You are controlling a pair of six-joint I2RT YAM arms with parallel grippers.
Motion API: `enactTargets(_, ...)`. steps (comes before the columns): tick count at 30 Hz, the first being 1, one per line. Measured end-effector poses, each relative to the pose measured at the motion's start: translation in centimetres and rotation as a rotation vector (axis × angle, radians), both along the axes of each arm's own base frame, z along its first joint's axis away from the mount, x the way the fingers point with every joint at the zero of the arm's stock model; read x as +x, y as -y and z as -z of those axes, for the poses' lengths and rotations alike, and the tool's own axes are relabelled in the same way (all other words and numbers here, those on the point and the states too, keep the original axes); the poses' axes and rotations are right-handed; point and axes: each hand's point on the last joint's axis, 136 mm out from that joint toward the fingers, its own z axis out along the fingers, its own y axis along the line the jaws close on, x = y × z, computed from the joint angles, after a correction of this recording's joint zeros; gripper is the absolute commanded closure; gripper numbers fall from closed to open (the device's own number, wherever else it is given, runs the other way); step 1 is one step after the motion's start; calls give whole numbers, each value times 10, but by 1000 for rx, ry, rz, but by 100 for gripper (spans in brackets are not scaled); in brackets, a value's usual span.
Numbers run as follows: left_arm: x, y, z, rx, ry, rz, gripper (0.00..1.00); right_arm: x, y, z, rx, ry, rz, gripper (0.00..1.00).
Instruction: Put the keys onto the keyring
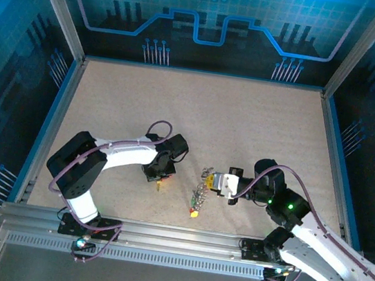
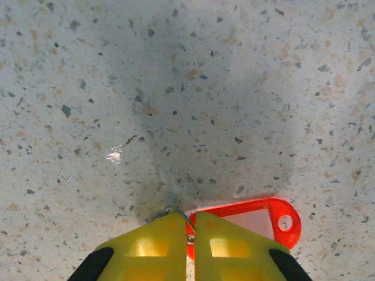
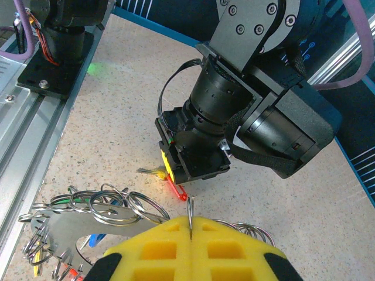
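Note:
The red key point(image 2: 258, 215), a flat red plastic tag with a small metal ring, lies on the speckled table. My left gripper point(image 2: 187, 215) points straight down, shut on that small ring; it is also seen from above point(image 1: 158, 180) and from the right wrist point(image 3: 167, 167), with the red key point(image 3: 177, 192) under it. The keyring point(image 3: 70, 219) is a grey flat band carrying several wire rings. My right gripper point(image 3: 190, 219) is shut on one thin wire ring of it. From above, the right gripper point(image 1: 211, 181) holds the keyring point(image 1: 202, 186), with coloured keys point(image 1: 193, 212) trailing below.
A metal rail point(image 1: 160, 238) runs along the near table edge, with the left arm's base point(image 3: 58, 52) bolted on it. Blue walls close off the sides and back. Open speckled table point(image 1: 212, 116) lies beyond both grippers, which stand about a hand's width apart.

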Motion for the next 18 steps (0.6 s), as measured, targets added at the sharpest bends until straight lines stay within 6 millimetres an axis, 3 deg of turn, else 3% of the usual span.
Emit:
enactTargets(5,-1,-2,-4,2,7,0,100,0,0,0,0,0,0,100)
enactTargets(18,-2,-2,-3,-6,20,24,100,0,0,0,0,0,0,100)
